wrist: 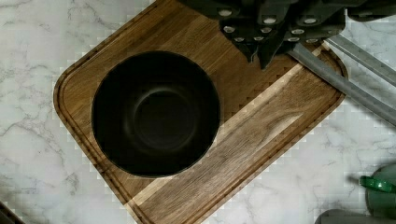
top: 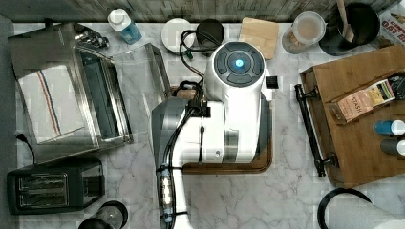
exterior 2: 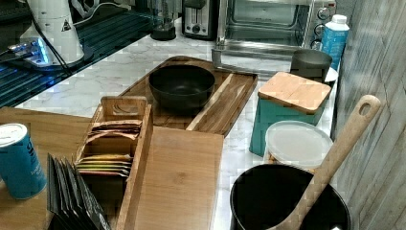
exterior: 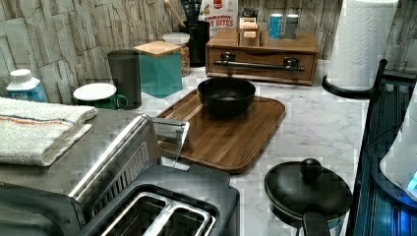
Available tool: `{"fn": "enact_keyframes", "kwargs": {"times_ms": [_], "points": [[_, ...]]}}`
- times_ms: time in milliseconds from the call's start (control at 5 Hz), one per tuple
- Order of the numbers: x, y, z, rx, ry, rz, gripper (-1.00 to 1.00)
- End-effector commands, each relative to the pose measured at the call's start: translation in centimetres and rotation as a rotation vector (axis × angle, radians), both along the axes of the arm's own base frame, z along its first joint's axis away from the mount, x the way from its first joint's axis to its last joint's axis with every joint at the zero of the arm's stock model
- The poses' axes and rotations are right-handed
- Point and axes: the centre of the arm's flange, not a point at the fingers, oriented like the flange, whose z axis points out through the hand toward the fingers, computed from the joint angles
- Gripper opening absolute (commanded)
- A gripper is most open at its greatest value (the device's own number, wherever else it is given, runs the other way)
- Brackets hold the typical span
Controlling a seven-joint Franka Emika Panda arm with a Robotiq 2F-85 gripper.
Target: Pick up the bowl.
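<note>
The round, shallow, matte black bowl (wrist: 155,113) sits upright and empty on the rectangular wooden tray with a grooved edge (wrist: 261,140), which lies on the white marble table (wrist: 32,56). In the wrist view the bowl occupies one end of the tray, near a rounded corner; in the left view (exterior: 226,95) it stands at the tray's far end, and in the right view (exterior 2: 181,87) on the near-left part of the board.

The dark claw (wrist: 258,53) hangs above the tray beside the bowl, apart from it and holding nothing; its two fingertips look drawn nearly together, with only a thin gap between them.

Judging by its thick wall and dull finish, the bowl is probably ceramic or stoneware: stiff, moderately heavy, breakable if dropped. The matte surface should give fair friction. The rim is the only practical hold, one finger inside and one outside the wall, so the claw would need to spread first.

Being round, the bowl has no long axis in plan and no preferred side; its axis of symmetry stands vertical, mouth facing straight up, so any point on the rim serves equally
</note>
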Motion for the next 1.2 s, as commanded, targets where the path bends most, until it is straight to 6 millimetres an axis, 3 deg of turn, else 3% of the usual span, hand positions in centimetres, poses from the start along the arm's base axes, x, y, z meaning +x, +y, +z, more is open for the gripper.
{"fn": "enact_keyframes", "kwargs": {"times_ms": [200, 400, 600, 800, 1000, 1200], "points": [[-2.1, -5.2, -2.3, 0.039, 0.007, -0.129, -1.0], [-5.4, -10.3, -2.5, -0.013, -0.037, -0.312, -1.0], [-8.2, -14.0, -2.9, -0.034, -0.042, -0.478, -1.0], [-9.6, -15.2, -3.8, -0.056, -0.042, -0.548, 1.0], [-10.0, -15.2, -5.2, -0.057, -0.045, -0.55, 1.0], [-10.4, -14.7, -9.0, 0.012, -0.05, -0.469, 1.0]]}}
